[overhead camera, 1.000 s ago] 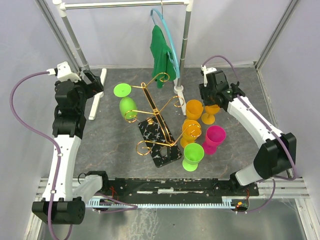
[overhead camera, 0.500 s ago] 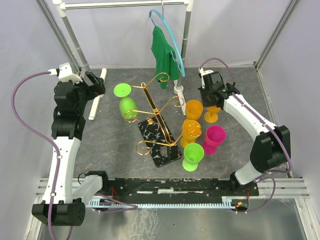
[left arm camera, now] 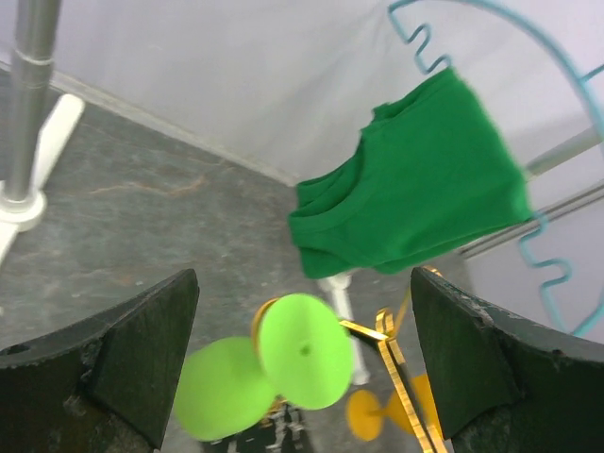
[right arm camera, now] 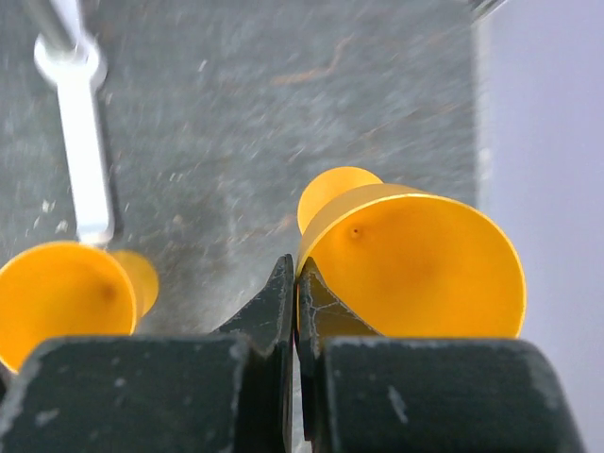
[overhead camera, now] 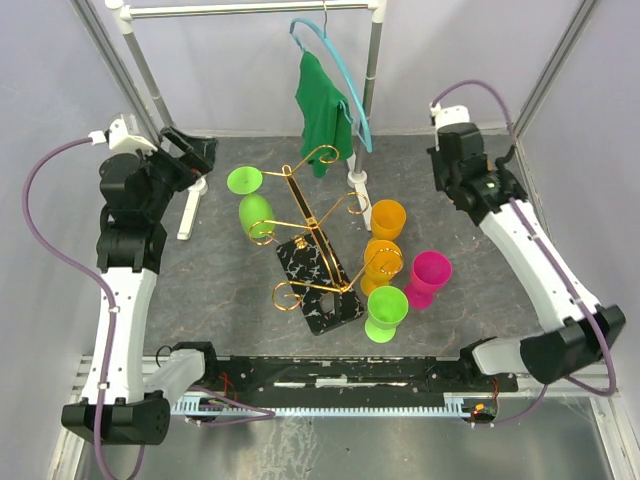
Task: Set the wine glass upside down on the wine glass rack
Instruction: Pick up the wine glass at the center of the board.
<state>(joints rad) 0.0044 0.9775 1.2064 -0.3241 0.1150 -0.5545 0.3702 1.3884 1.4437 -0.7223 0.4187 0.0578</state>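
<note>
Pinching the rim of an orange wine glass in the right jaws, closed flat on the thin wall, with the bowl's mouth toward the wrist camera and the foot pointing away. Judged lifted clear of the tabletop, up near the back right corner, and hidden behind the wrist in the overhead view. Holding the left jaws spread wide with nothing between them, high at the back left, looking toward the wine glass rack. Aim for that gold rack, mid-tabletop on its black marbled base and well apart from the carried glass. Skip the back-left curl, already taken by a hung green glass; choose a free one, probably the right-hand curl, nearest the carrying side. Travel slowly, given the slight hold of a rim pinch and the risk of a swing or a slip. Turn the wrist to bring the foot uppermost before reaching the rack, then slide the stem sideways into the curl's opening, foot resting on the wire and bowl hanging mouth down. Come in high over the back orange glass, the near orange glass, the pink glass and the standing green glass, all just beside the rack's right side. Release only with the foot seated and the weight off the jaws.
</note>
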